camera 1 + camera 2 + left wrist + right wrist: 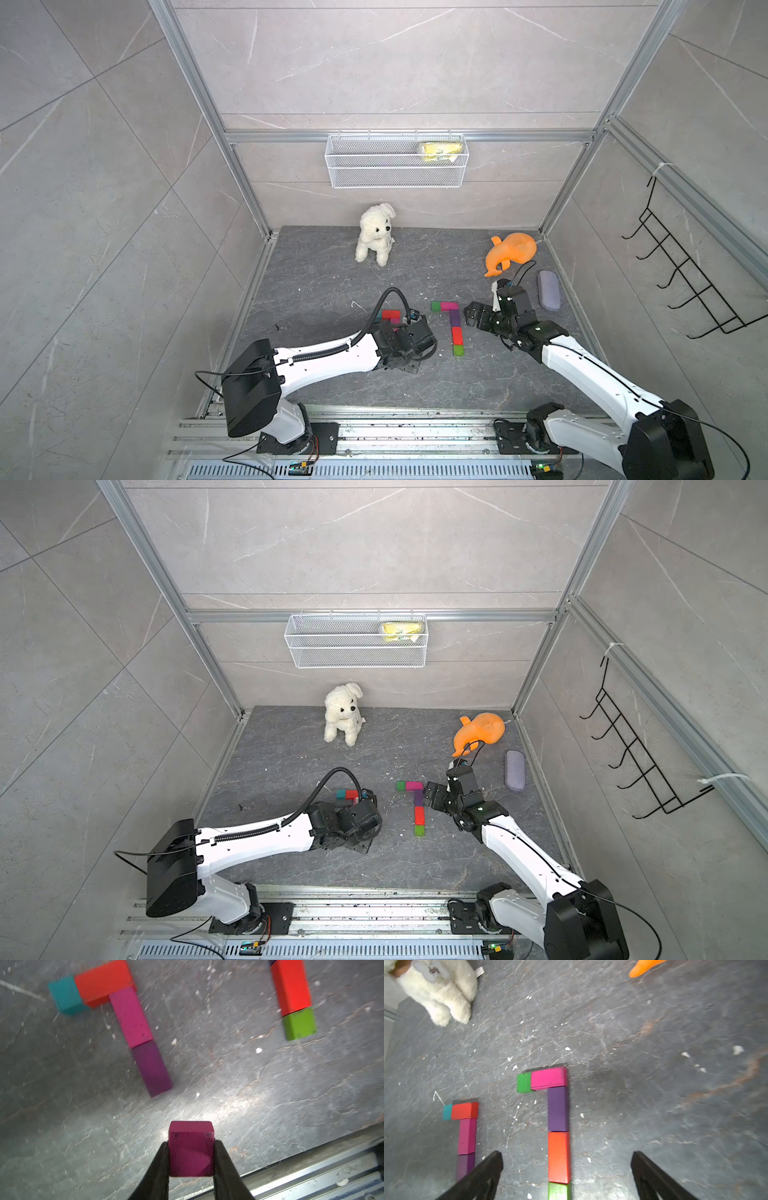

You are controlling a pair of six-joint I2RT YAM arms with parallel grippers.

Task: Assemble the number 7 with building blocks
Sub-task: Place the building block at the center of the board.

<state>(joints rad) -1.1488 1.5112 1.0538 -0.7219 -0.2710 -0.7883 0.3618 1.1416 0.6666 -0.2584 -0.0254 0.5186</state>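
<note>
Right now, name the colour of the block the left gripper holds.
Magenta block, clearest in left wrist view.

White plush dog (pixel 375 232) sits at the back of the counter (pixel 332 291), orange toy (pixel 509 253) near the corner, grey case (pixel 548 289) close by. Wall basket (pixel 395 176) holds something yellow (pixel 440 150).

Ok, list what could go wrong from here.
1. The left gripper pinches the magenta cube at its fingertips; it may slip or twist on set-down.
2. Butting it against the purple block could push that stem out of line.
3. The open right gripper hangs close by the finished 7; a stray move could scatter it.
</note>
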